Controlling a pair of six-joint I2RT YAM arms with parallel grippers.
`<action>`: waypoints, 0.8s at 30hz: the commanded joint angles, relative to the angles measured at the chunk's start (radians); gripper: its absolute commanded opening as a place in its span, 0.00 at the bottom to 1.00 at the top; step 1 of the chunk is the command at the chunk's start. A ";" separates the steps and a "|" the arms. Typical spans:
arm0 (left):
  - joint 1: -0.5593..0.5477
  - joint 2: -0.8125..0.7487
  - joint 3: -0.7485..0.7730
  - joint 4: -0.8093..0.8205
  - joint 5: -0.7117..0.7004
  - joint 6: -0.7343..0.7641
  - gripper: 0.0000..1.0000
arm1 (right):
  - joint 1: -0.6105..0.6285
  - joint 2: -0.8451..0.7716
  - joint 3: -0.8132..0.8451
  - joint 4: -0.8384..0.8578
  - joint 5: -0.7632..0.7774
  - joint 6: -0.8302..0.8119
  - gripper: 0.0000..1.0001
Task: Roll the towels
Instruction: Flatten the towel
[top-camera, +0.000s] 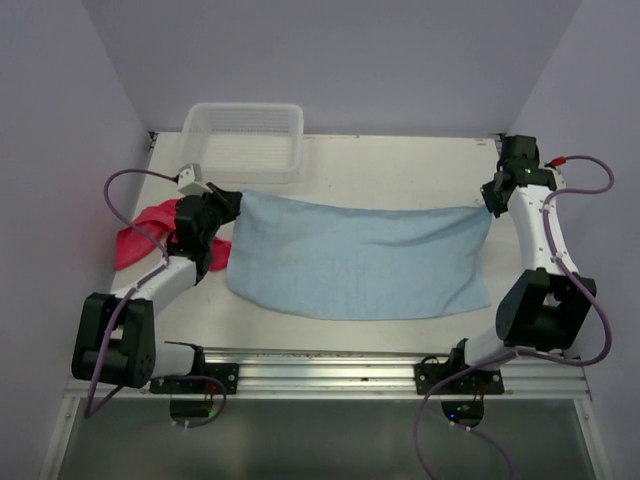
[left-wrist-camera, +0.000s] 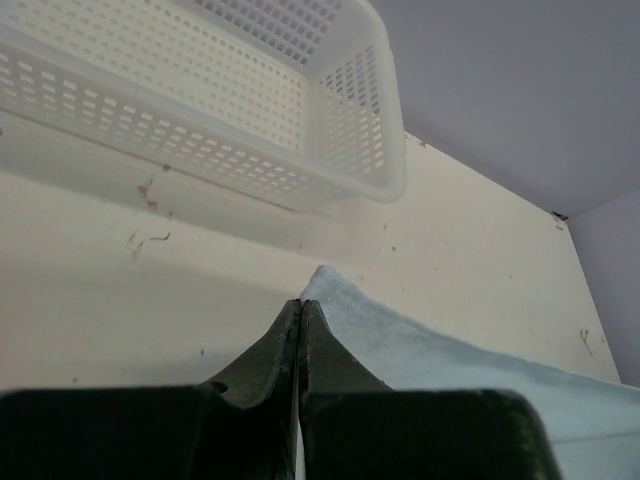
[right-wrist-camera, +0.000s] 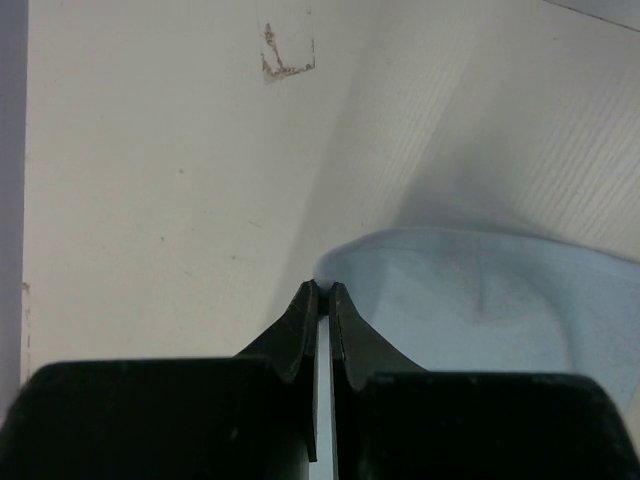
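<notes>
— Pale lilac walls (top-camera: 340, 60) box in a cream counter (top-camera: 390, 165) on three sides. What lies on it?

— Mostly the blue towel (top-camera: 355, 265), spread across the middle with its long side running left to right.

— And the left hand (top-camera: 236, 198)?

— Pressed together on the far left corner of that towel. In the wrist view its two fingers meet tip to tip, with the cloth's corner right at them.

— Same on the other side?

— The right hand (top-camera: 488, 204) pinches the far right corner. Only a thin slit shows between its fingers, and the cloth's corner sits at their tips. The towel's far edge runs from one hand to the other and dips a little in between.

— Where is the second one?

— The red towel (top-camera: 130, 250) is bunched at the left edge of the counter, partly under the left arm (top-camera: 175, 275) and just beside the blue one's left edge. Whether the two touch, I cannot tell.

— Anything else?

— A white perforated basket (top-camera: 243, 140) stands at the far left by the back wall, just beyond the left hand.
</notes>
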 joint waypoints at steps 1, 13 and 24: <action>0.008 0.065 0.085 0.182 0.020 0.031 0.00 | -0.011 0.046 0.064 0.068 0.091 0.020 0.00; 0.033 0.239 0.238 0.239 0.129 0.026 0.00 | -0.077 0.135 0.109 0.154 0.019 -0.010 0.00; 0.010 -0.107 -0.032 0.306 0.183 -0.009 0.00 | -0.083 0.027 0.023 0.200 -0.095 -0.061 0.00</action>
